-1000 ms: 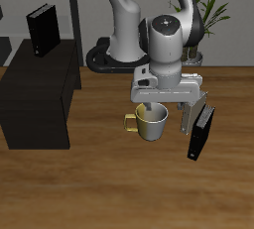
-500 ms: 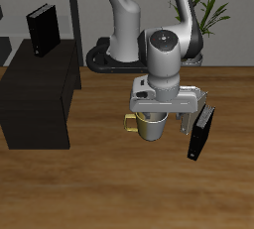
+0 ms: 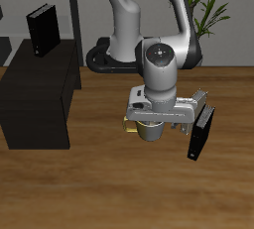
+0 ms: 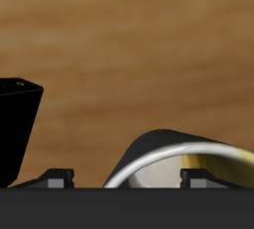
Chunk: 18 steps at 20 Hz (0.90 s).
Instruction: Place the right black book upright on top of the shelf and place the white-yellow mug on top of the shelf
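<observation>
While I hang low over the white-yellow mug (image 3: 149, 129) mid-table, my gripper (image 3: 159, 124) straddles its rim, jaws apart, gripping nothing; black book (image 3: 201, 134) close beside.

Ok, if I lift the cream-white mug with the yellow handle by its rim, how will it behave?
The cream-white mug with the yellow handle looks rigid, so it shouldn't flex. Its smooth, rounded wall may slip in the claw. The side handle puts weight off-centre, so it could tilt or swing. It stands beside the leaning black hardcover book, which a nudge might topple.

White-yellow mug (image 4: 169, 156) rim close beneath the hand (image 4: 127, 176); black book (image 4: 17, 124) beside it.
</observation>
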{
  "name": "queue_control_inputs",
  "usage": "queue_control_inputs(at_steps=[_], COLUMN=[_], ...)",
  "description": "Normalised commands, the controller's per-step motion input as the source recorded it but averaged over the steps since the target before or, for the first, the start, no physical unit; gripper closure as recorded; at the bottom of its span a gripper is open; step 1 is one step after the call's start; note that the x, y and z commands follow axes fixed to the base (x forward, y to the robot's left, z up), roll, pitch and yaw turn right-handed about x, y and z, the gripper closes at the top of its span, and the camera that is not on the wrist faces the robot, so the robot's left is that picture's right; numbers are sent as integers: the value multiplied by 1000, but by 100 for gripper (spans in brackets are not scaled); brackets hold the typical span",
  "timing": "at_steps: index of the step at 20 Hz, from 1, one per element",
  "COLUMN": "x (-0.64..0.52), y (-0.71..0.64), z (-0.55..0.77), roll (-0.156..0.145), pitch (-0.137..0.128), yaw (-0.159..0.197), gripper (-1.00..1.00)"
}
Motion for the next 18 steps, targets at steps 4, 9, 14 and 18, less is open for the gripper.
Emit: queue_control_inputs(at_steps=[4,9,14,18], x=[6,3,-16,-75], y=[15,-95,-158,-115], z=[11,216,288,241], roll=[11,-13,-20,-7], pitch=[3,-32,-47,-33], yaw=[-28,-20,11,43], gripper=[100,100,100,100])
